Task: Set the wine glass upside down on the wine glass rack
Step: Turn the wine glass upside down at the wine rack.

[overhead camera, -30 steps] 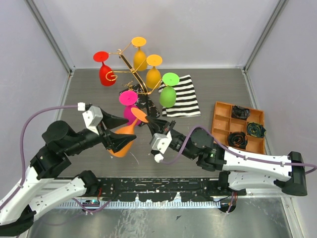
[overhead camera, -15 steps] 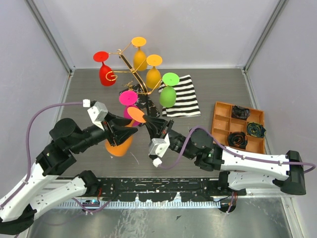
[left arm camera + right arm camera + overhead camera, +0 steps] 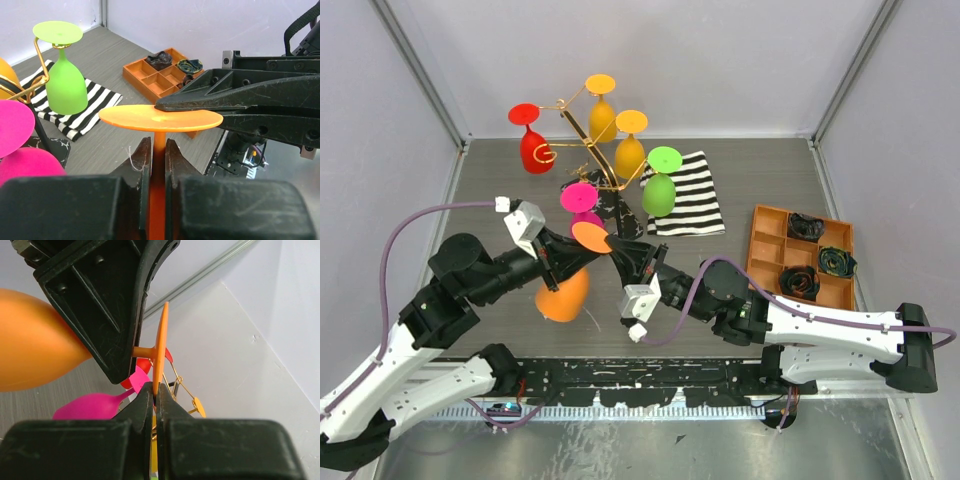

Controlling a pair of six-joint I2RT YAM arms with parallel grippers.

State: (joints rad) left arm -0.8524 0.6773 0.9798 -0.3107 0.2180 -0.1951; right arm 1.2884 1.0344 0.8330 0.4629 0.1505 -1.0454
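The left end effector (image 3: pixel 157 152), earlier wide, now grips the wine glass (image 3: pixel 563 296) stem near the rack (image 3: pixel 623 212). The right end effector (image 3: pixel 154 390) clamps its foot.

The light is bright and even in all 3 views and seems to fall from above. On the tabletop (image 3: pixel 770 170) the shadows are pale and soft, without hard edges. The metal sheet (image 3: pixel 720 445) in front of its near edge shows a mild sheen. The top view is sharp, but the walls lean outward toward the corners. In the left wrist view the left gripper (image 3: pixel 157 150) is close to the lens, dark and blurred at the bottom, while the striped cloth (image 3: pixel 95 100) behind stays clear. In the right wrist view the right gripper (image 3: pixel 155 390) is blurred likewise, and the orange wine glass (image 3: pixel 35 340) looks soft.
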